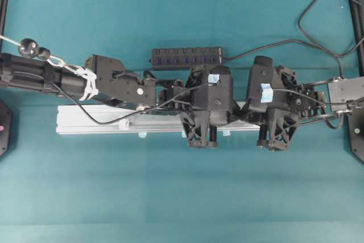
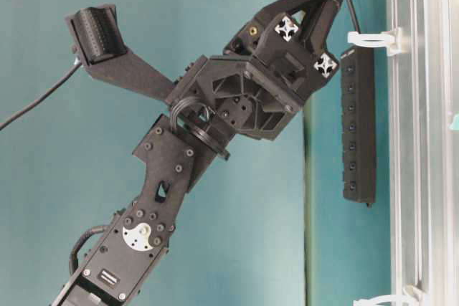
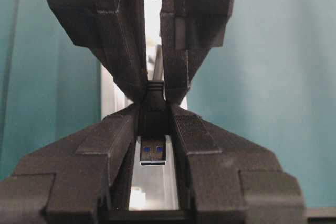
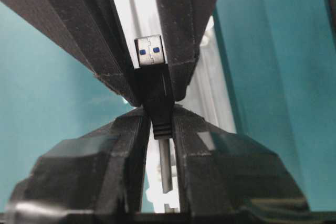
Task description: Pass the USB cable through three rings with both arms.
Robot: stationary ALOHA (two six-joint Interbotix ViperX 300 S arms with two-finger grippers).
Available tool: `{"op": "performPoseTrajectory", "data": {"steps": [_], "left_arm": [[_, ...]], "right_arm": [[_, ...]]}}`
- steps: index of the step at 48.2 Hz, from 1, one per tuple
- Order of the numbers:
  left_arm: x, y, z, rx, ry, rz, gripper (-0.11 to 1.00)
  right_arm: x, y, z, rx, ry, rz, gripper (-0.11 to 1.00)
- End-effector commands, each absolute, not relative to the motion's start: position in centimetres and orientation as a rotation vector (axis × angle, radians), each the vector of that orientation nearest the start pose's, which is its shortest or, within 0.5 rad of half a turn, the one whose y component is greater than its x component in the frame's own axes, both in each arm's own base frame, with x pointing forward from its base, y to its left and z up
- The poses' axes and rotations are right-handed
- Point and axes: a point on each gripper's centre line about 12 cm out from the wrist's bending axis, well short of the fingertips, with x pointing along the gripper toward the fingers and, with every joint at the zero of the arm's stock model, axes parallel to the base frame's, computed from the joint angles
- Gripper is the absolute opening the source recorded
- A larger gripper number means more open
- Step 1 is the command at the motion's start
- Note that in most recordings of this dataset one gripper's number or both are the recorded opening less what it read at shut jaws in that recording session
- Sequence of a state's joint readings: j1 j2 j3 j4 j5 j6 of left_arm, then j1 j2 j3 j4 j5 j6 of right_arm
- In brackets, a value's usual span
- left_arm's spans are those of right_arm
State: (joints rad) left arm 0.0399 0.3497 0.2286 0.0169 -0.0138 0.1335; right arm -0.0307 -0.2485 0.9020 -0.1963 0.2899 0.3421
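The USB cable's black plug [image 3: 153, 121] is clamped between my left gripper [image 3: 154, 109], which is shut on its body. The silver, blue-tipped metal end [image 3: 152, 153] points back at the left wrist camera. My right gripper [image 4: 159, 113] meets the left one tip to tip. It is shut on the plug's ribbed cable end [image 4: 160, 124], and the grey cable [image 4: 165, 171] trails away beneath it. Both grippers hang over the right part of the silver rail [image 1: 91, 119]. Three whitish rings [image 2: 373, 39] [image 2: 384, 299] stand on the rail. No ring shows around the plug.
A black multi-port hub [image 1: 186, 56] lies behind the rail, and its lead loops off toward the back right. Small pale blue tape tabs [image 1: 142, 135] sit at the rail's front edge. Black frame posts stand at both table ends.
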Motion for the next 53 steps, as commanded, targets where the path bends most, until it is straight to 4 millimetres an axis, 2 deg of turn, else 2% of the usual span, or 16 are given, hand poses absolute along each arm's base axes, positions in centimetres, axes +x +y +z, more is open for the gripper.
{"op": "performPoseTrajectory", "data": {"steps": [1,15,21,28,40,53], "left_arm": [[50.9,1.9,17.9,0.137,0.522,-0.002,0.24],[49.9,1.9,18.5,0.138,0.473,0.000,0.26],[49.4,1.9,18.4,0.135,0.477,0.001,0.52],[48.4,1.8,18.9,0.132,0.476,0.002,0.71],[45.4,1.7,19.8,0.130,0.483,0.001,0.69],[41.7,1.6,20.1,0.126,0.502,0.002,0.69]], "right_arm": [[29.7,-1.8,16.3,0.128,0.899,-0.155,-0.03],[29.7,-2.2,16.1,0.127,0.912,-0.166,-0.03],[30.0,-2.4,15.9,0.121,0.928,-0.173,-0.04],[30.5,-2.8,15.0,0.106,0.966,-0.182,-0.04],[31.5,-3.1,14.0,0.089,1.021,-0.190,-0.04],[31.2,-3.2,13.8,0.062,1.067,-0.188,-0.04]]}}
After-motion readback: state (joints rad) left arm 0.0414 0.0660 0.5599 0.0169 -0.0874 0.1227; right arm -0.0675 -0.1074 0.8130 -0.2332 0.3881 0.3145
